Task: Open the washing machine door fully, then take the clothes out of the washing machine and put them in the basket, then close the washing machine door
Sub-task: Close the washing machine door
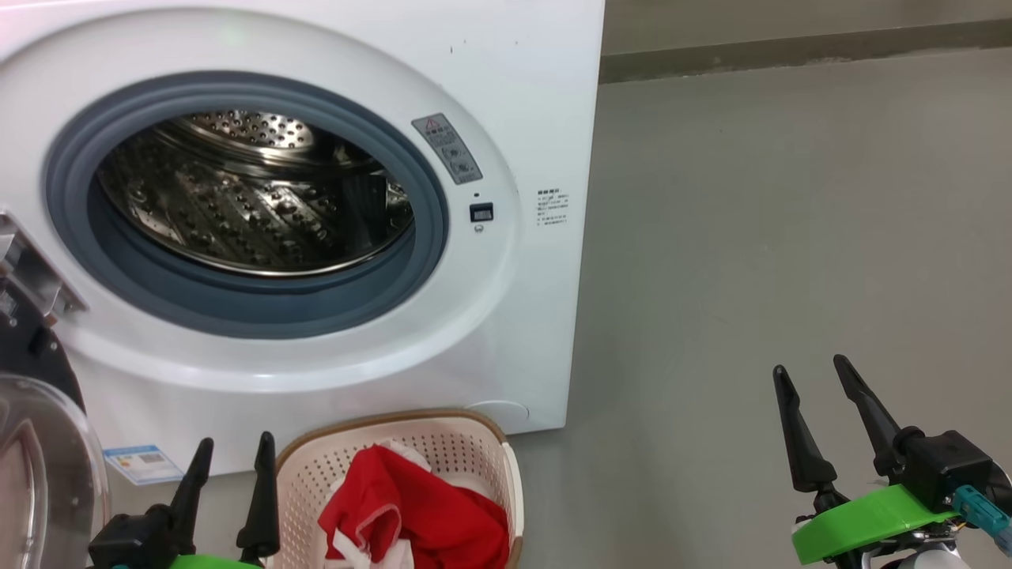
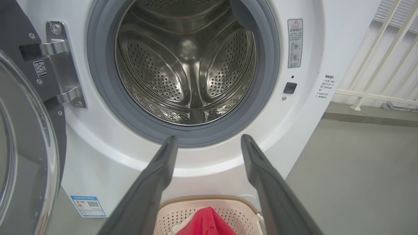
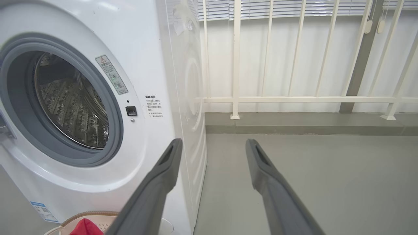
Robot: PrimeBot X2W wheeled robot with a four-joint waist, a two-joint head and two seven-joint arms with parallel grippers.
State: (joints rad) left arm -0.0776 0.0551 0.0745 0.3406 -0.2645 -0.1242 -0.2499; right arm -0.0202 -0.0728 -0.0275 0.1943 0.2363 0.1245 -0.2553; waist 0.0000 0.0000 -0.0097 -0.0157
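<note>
Clothes (image 1: 427,514) in basket (image 1: 474,454) before washing machine (image 1: 538,118); its door (image 1: 47,474) open. Left gripper (image 1: 237,439), right gripper (image 1: 810,365) spread, empty. Risk: push glances off glass, latch missed.

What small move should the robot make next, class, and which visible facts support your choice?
Probably bring the left gripper toward the washing machine door, which hangs open at the left, to begin swinging it shut. The drum looks empty, the clothes lie in the basket, and that gripper is open, holding nothing.
</note>
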